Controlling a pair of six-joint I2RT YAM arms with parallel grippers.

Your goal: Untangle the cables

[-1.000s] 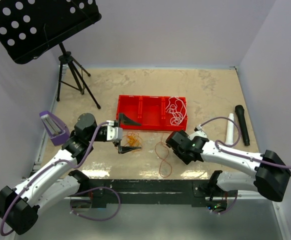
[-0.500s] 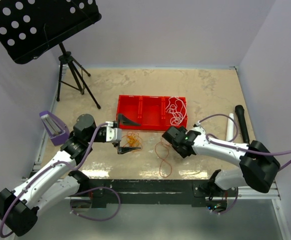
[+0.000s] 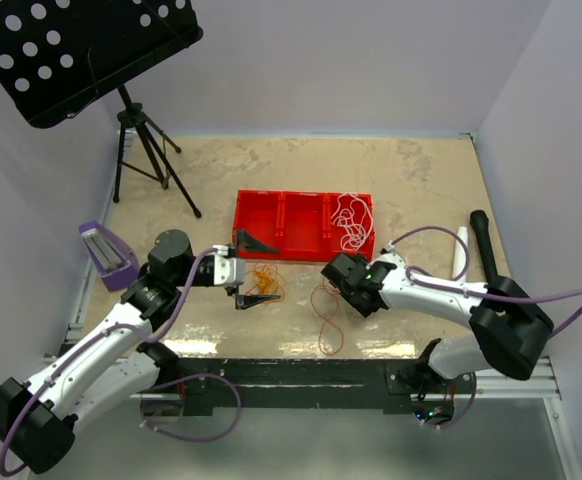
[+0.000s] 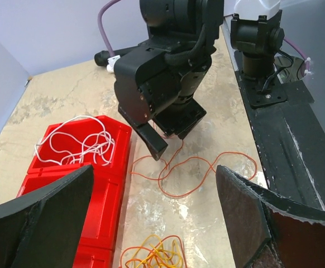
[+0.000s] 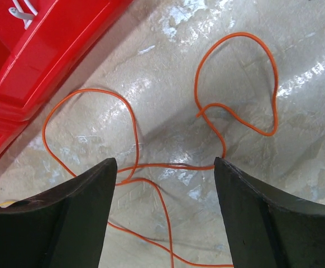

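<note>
Three cables [image 3: 264, 281], one tray [image 3: 304, 222] (white inside)

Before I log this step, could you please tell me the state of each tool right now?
Left tool: open, holding nothing.
Right tool: open over the thin red-orange cord, not gripping it.

A looped cable [image 5: 134, 131] lies on the tabletop [image 5: 296, 111] directly under the right hand [image 5: 163, 164]. The tray [image 3: 281, 225] sits just beyond both hands, with a coiled cable [image 3: 349, 222] in the compartment nearest the right hand. A bundled cable [image 3: 264, 280] lies under the left hand [image 3: 249, 272].
</note>
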